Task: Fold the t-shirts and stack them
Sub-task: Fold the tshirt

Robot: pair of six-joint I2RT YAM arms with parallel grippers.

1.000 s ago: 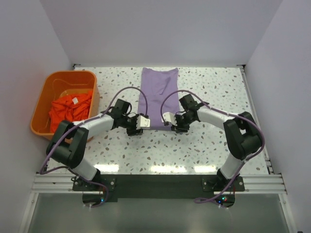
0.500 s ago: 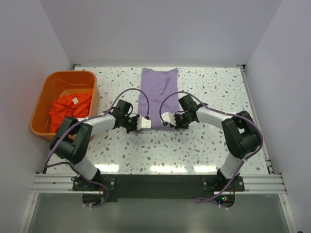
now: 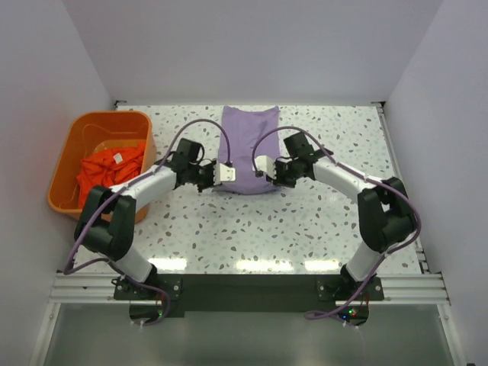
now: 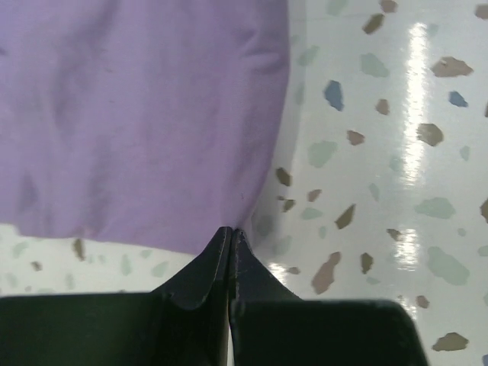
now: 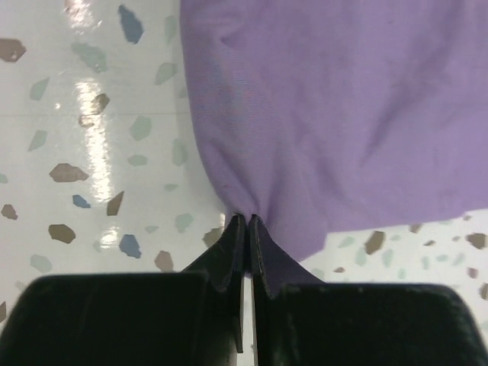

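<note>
A lavender-purple t-shirt [image 3: 248,137] lies as a folded strip on the speckled table, its near end lifted and curled. My left gripper [image 3: 216,174] is shut on that end's left corner [image 4: 229,221]. My right gripper [image 3: 264,169] is shut on its right corner [image 5: 252,210]. Both pinch the cloth [image 4: 137,114] [image 5: 343,99] just above the table. An orange-red t-shirt [image 3: 110,168] with a small white label lies crumpled in the orange basket [image 3: 67,156] at the left.
The basket stands against the left wall, beside my left arm's elbow. White walls close the table at the back and sides. Speckled tabletop [image 3: 259,229] lies between the shirt and the arm bases.
Both grippers have shut on the purple shirt's near corners and moved away from the bases, lifting that end toward the back. The shirt's near edge now curls up.
</note>
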